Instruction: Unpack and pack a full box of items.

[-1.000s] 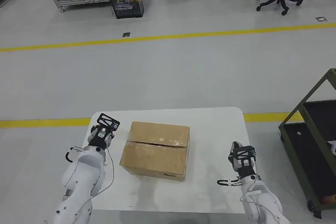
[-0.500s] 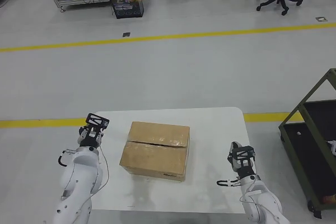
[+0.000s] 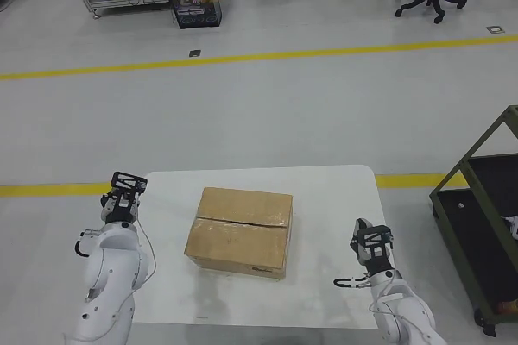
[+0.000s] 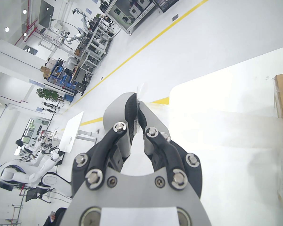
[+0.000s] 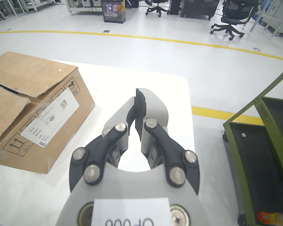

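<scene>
The cardboard box (image 3: 242,231) sits just below the centre of the top view, on the white table (image 3: 328,190). Its top flaps are folded down, so its contents are hidden. The left gripper (image 3: 128,183), at the table's upper-left corner, pinches the end of a clear tape strip (image 4: 226,128) that stretches back to the box. The right gripper (image 3: 373,233), lower right over the table, has its fingers pressed together on nothing. At the right edge, a green cart (image 5: 234,165) holds an orange object (image 3: 509,304) on its black shelf.
</scene>
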Robot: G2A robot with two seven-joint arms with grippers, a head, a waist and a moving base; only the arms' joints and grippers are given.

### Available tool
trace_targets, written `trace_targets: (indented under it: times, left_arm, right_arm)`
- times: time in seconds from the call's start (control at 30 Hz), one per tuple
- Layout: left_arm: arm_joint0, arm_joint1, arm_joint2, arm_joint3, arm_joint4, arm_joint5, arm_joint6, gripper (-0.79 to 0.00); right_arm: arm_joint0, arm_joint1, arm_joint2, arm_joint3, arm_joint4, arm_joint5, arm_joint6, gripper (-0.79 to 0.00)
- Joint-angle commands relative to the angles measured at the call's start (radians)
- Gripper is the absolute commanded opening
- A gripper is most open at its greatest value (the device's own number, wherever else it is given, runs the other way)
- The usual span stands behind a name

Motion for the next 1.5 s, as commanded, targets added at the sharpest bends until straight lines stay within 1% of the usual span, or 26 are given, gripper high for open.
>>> trace_targets:
  times: [0.0,0.23,0.3,0.33,0.37,0.4,0.5,0.63,0.73,0.93,1.0,1.07,1.2,1.3,1.37,1.4,1.47]
  left_arm:
    - [-0.006,-0.001,-0.002,0.018,0.002,0.005,-0.001,-0.785]
    - [-0.032,-0.002,-0.025,0.066,-0.002,0.038,0.008,-0.785]
    - [-0.037,-0.004,-0.035,0.08,-0.038,0.057,0.02,-0.776]
    - [-0.04,-0.006,-0.041,0.09,-0.068,0.066,0.031,-0.573]
    - [-0.043,-0.007,-0.047,0.103,-0.087,0.07,0.037,-0.428]
    - [-0.046,-0.007,-0.051,0.118,-0.094,0.07,0.038,0.0]
    - [-0.06,-0.009,-0.061,0.146,-0.13,0.081,0.029,0.0]
    - [-0.064,-0.011,-0.068,0.149,-0.182,0.069,0.038,0.0]
    - [-0.058,-0.012,-0.088,0.14,-0.232,0.066,0.037,0.0]
    - [-0.031,-0.007,-0.119,0.115,-0.225,0.04,0.033,0.0]
    - [-0.012,-0.006,-0.118,0.094,-0.226,0.012,0.033,0.0]
    - [0.019,-0.005,-0.109,0.063,-0.227,-0.03,0.03,0.0]
    - [0.083,-0.007,-0.073,0.008,-0.233,-0.078,0.018,0.0]
    - [0.118,-0.009,-0.027,0.004,-0.18,-0.092,0.013,0.0]
    - [0.127,-0.01,0.001,0.027,-0.117,-0.074,0.011,0.0]
    - [0.13,-0.011,0.017,0.041,-0.092,-0.066,0.01,-0.268]
    - [0.132,-0.013,0.049,0.067,-0.052,-0.056,0.014,-0.523]
  right_arm:
    - [-0.001,0.0,0.001,-0.001,-0.001,0.0,-0.001,-0.785]
    - [-0.004,0.0,0.003,-0.006,-0.005,-0.003,0.001,-0.785]
    - [-0.005,0.0,0.003,-0.007,-0.006,-0.002,0.002,-0.785]
    - [-0.005,0.0,0.003,-0.008,-0.007,-0.003,0.002,-0.785]
    - [-0.005,0.0,0.003,-0.008,-0.008,-0.004,0.001,-0.785]
    - [-0.006,0.0,0.003,-0.009,-0.008,-0.004,0.0,-0.785]
    - [-0.009,0.0,0.005,-0.01,-0.009,-0.004,-0.001,-0.785]
    - [-0.015,0.001,0.009,-0.009,-0.007,0.0,-0.002,-0.785]
    - [-0.017,0.0,0.009,-0.008,-0.006,0.001,-0.002,-0.785]
    - [-0.018,0.0,0.008,-0.009,-0.008,0.002,0.001,-0.785]
    - [-0.019,0.0,0.008,-0.01,-0.009,0.002,0.001,-0.785]
    - [-0.019,0.0,0.008,-0.011,-0.009,0.003,0.001,-0.785]
    - [-0.021,-0.001,0.008,-0.009,-0.01,0.005,0.003,-0.785]
    - [-0.021,-0.001,0.006,-0.007,-0.01,0.003,0.004,-0.785]
    - [-0.019,-0.001,0.003,-0.006,-0.01,0.002,0.004,-0.785]
    - [-0.019,-0.001,0.002,-0.006,-0.009,0.001,0.003,-0.785]
    - [-0.018,-0.002,0.001,-0.003,-0.009,0.0,0.003,-0.785]
